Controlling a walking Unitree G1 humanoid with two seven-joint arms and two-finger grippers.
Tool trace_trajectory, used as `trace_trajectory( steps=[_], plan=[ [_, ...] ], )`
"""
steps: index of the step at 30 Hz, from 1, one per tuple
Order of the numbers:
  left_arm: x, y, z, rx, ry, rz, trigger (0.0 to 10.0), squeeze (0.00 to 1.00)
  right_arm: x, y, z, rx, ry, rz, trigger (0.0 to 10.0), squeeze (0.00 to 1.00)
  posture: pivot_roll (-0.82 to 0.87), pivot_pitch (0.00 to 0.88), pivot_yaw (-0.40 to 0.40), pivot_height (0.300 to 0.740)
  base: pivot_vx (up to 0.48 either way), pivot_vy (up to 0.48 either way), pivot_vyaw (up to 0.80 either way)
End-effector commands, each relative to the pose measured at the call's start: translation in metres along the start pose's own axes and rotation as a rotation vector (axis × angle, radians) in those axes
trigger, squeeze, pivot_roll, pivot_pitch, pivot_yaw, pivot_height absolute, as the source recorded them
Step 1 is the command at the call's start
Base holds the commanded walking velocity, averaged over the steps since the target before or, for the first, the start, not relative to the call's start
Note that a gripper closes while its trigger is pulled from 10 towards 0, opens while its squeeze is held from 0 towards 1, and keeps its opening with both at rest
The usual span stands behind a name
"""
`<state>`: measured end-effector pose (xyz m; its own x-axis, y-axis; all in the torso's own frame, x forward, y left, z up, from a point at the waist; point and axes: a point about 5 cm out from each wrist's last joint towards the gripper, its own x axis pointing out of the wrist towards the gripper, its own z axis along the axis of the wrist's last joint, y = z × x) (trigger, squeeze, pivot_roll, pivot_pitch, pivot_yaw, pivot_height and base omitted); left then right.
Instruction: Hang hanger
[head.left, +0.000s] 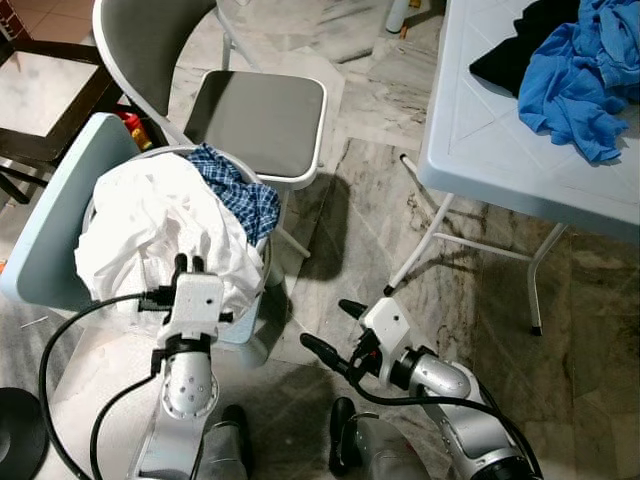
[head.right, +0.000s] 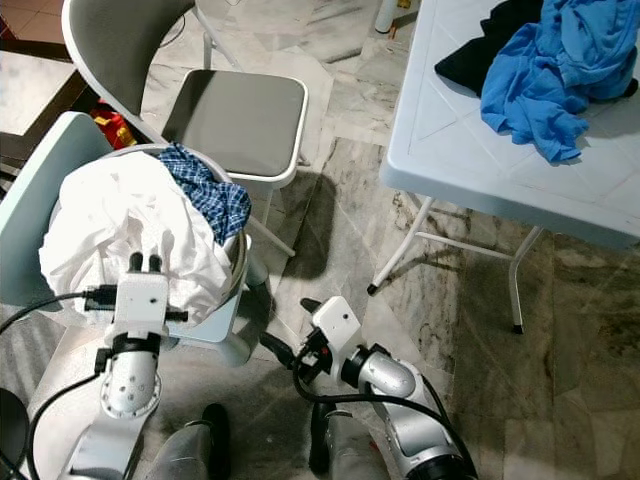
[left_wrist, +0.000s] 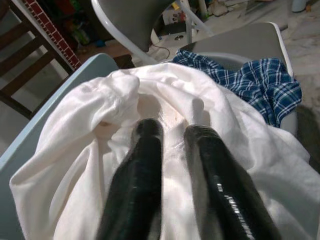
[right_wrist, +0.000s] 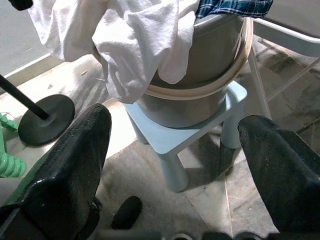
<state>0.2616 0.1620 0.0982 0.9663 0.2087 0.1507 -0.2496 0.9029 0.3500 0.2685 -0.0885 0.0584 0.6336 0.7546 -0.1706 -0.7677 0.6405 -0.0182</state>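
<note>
The left gripper hangs right over the heap of white cloth, its two black fingers drawn close together with only a slim gap and nothing between them, tips just at the fabric, probably poised to dig into the laundry. The right gripper hovers high above the marble floor beside the bucket, fingers spread wide and empty. The cloth spills over the rim of a grey bucket that stands on a small pale blue stool, with a blue plaid shirt tucked on the far side; raised this way, the load sits within easy reach of both arms. Green hangers can be made out at the left edge of the right wrist view. Room is tight on the left: a grey folding chair stands just behind the bucket, and a black round stand base lies near the stool. The white folding table, carrying a blue garment and a black one, stands well apart to the right, with open floor between
</note>
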Motion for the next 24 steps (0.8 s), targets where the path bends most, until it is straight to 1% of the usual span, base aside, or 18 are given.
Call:
trace_trajectory(
  steps=[1,3,5,8,12,15,24],
  plan=[
    [-0.004,-0.002,-0.011,-0.009,0.066,-0.004,10.0,1.0,-0.004,0.002,-0.009,0.008,0.032,-0.002,10.0,0.0,-0.06,0.328,-0.074,0.74,0.0,0.0,0.0],
    [-0.002,-0.004,-0.014,-0.013,0.094,-0.014,10.0,1.0,-0.004,0.001,-0.008,0.006,0.032,-0.004,10.0,0.0,-0.07,0.328,-0.072,0.74,0.0,0.0,0.0],
    [-0.001,-0.007,-0.015,-0.011,0.1,-0.032,10.0,1.0,-0.004,0.0,-0.008,0.006,0.031,-0.006,10.0,0.0,-0.07,0.327,-0.072,0.74,0.0,0.0,0.0],
    [-0.002,-0.013,-0.019,0.001,0.127,-0.059,10.0,1.0,-0.005,0.001,-0.009,0.006,0.03,-0.009,10.0,0.0,-0.07,0.328,-0.069,0.74,0.0,0.0,0.0],
    [-0.004,-0.015,-0.023,0.008,0.153,-0.065,10.0,1.0,-0.005,0.001,-0.009,0.008,0.031,-0.012,10.0,0.0,-0.08,0.329,-0.065,0.74,0.0,0.0,0.0],
    [-0.004,-0.014,-0.024,0.006,0.157,-0.064,10.0,1.0,-0.005,0.003,-0.01,0.01,0.031,-0.015,10.0,0.0,-0.08,0.33,-0.062,0.74,0.0,0.0,0.0],
    [0.003,-0.009,-0.027,0.015,0.169,-0.033,10.0,1.0,-0.006,0.003,-0.01,0.011,0.034,-0.017,10.0,0.0,-0.08,0.329,-0.062,0.74,0.0,0.0,0.0]
  ],
)
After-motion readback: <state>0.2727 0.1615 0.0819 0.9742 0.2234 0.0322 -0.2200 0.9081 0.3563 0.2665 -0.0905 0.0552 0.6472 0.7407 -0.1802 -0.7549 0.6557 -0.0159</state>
